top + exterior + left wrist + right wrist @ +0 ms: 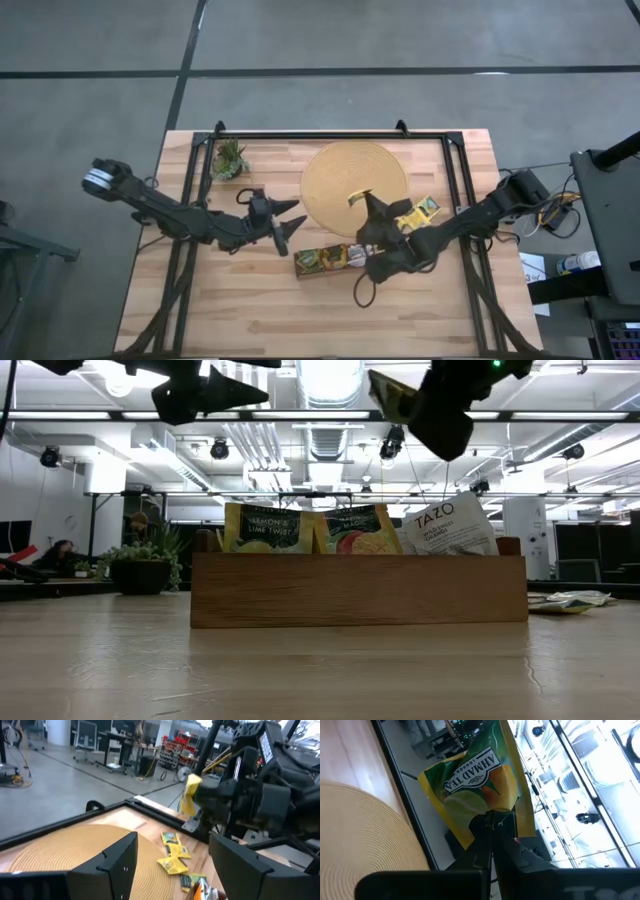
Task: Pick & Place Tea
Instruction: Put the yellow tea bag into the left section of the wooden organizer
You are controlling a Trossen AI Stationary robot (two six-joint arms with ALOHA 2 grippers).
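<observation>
High view: right gripper [366, 199] hung over round mat [340, 160] edge, fingers pinched tight on 1 yellow tea sachet [475, 782], lifted clear of table [250, 310]. More sachets [420, 212] lay beside mat; others stood in wooden tray [360, 590]. Left gripper [296, 226] waited left of tray, jaws spread, holding nothing.

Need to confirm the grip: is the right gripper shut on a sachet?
Yes. Right gripper shut, pinching the yellow paper tea sachet, lifted off the table.
</observation>
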